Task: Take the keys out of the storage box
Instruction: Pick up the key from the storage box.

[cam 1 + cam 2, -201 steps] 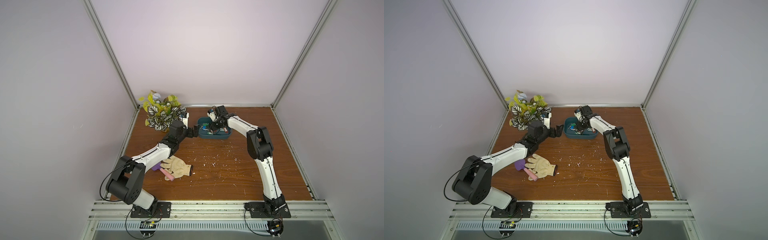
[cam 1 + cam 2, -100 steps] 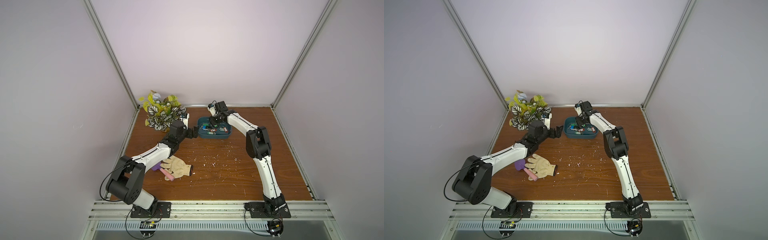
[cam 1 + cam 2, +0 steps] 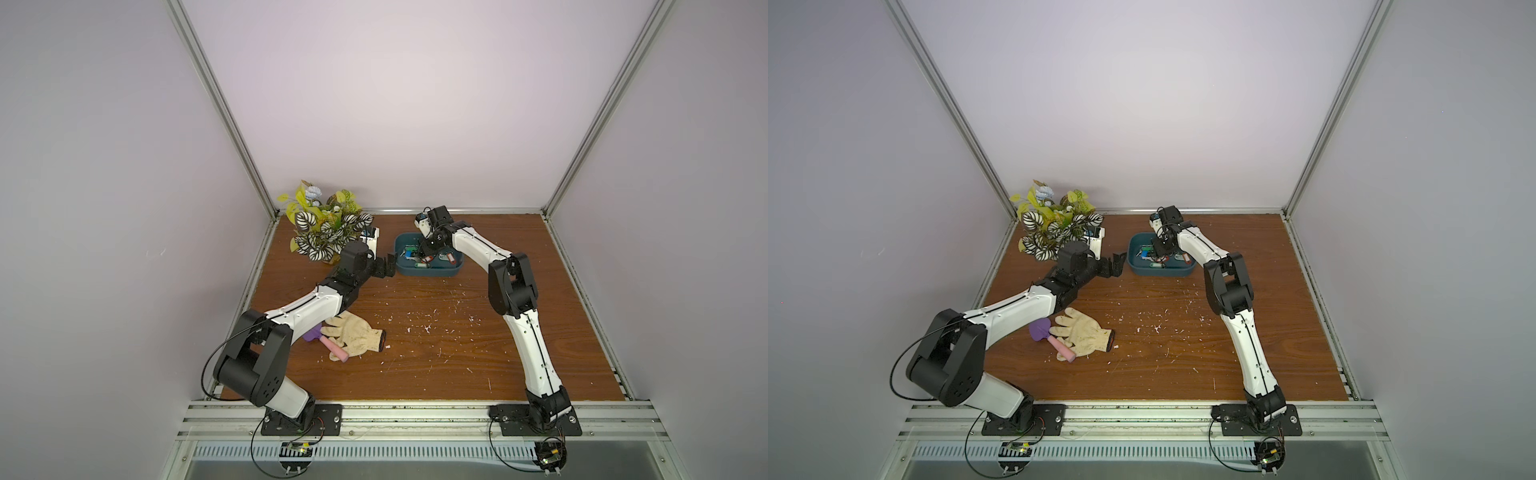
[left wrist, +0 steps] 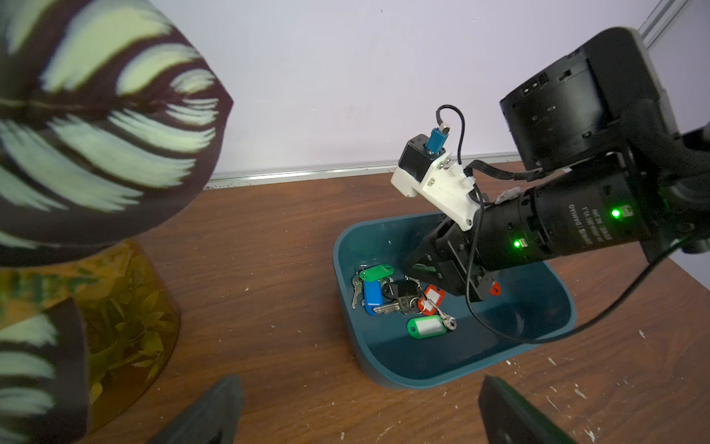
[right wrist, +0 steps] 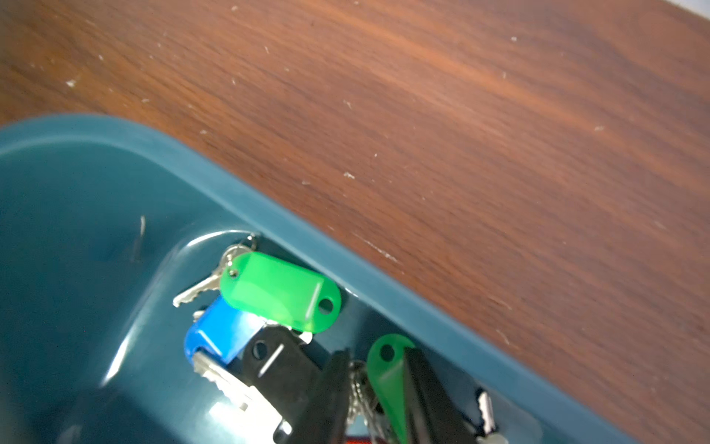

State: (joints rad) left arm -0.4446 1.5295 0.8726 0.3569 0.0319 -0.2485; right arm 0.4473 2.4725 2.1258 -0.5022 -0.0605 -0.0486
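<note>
- Top views, both, show us the wooden table (image 3: 415, 357) laid out as it was a second ago: the left arm (image 3: 307, 311) has not stirred, while the right arm (image 3: 528, 345) has drawn its wrist up and back toward the rear rim of the storage box and then come partway back down
- The storage box (image 3: 432, 272) sits where it sat, at the back of the table near the potted plant (image 3: 324, 232), neither dragged nor tipped by that shift
- The left gripper (image 3: 385, 266) waits just outside the end of the box that faces it, jaws spread wide and empty, as before
- The right gripper (image 5: 378, 357) now points steeply down into the box with its fingers in the pile; in the right wrist view they stand close on either side of a green tag (image 5: 388, 373) set on edge and its ring, the tag touching one finger, but we cannot tell whether they truly pinch it yet
- The keys (image 4: 388, 296) all lie on the box floor in the left wrist view, bunched toward one end; none has left it
- We judge that the re-aim sets up a pick of one tagged key; with no key out, the task is near its start
- The rings lie tangled together, so we expect a lift could drag neighbours along or slip off the tag
</note>
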